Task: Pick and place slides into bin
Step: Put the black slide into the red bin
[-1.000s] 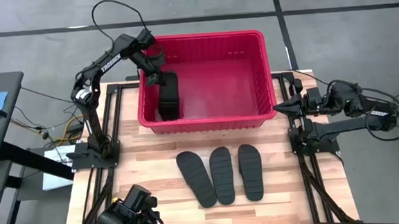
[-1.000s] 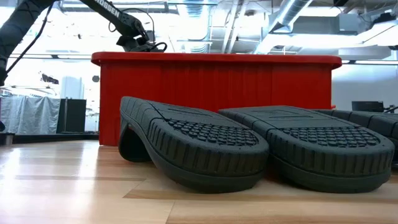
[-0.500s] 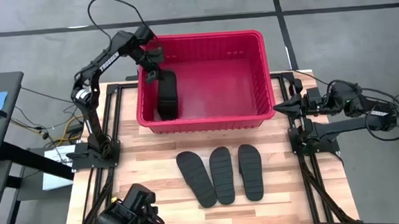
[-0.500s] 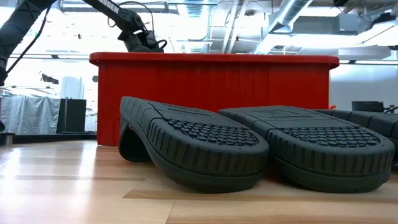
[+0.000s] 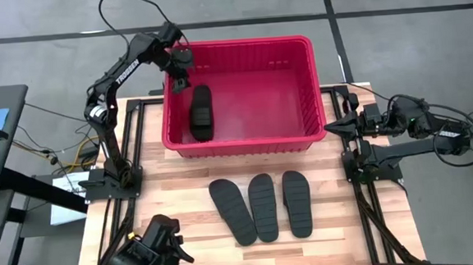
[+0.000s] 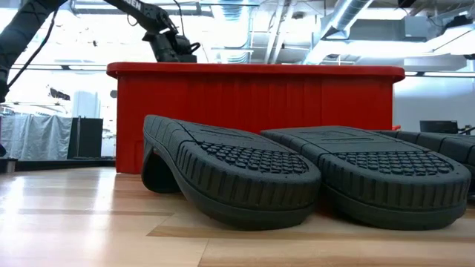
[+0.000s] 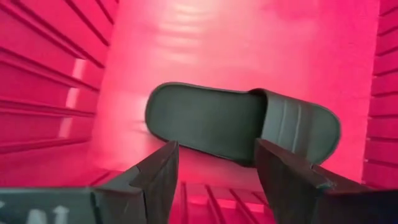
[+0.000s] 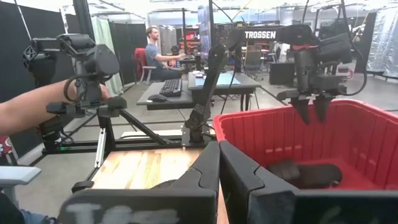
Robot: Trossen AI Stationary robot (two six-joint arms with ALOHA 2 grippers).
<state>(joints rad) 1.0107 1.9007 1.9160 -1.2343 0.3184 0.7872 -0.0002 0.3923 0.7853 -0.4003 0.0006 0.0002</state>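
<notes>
One black slide (image 5: 201,112) (image 7: 242,124) lies strap up on the floor of the red bin (image 5: 300,87), close to its left wall. My left gripper (image 5: 182,70) (image 7: 214,162) hangs open above that slide's far end, over the bin's far-left corner, touching nothing; the low view shows it above the rim (image 6: 178,52). Three more slides (image 5: 231,211) (image 5: 263,206) (image 5: 297,201) lie side by side, soles up, on the wooden table in front of the bin. My right gripper (image 5: 331,127) (image 8: 219,149) waits shut at the table's right edge, pointing level toward the bin.
The bin's tall walls (image 6: 260,96) stand between the table slides and the one inside. A black control handle is at the table's near-left corner. A person's arm holds it. Bare wood lies either side of the three slides.
My left gripper has drawn back toward the bin's far-left corner, tipping as it went and staying open. The slide stays on the bin's floor beneath it.
</notes>
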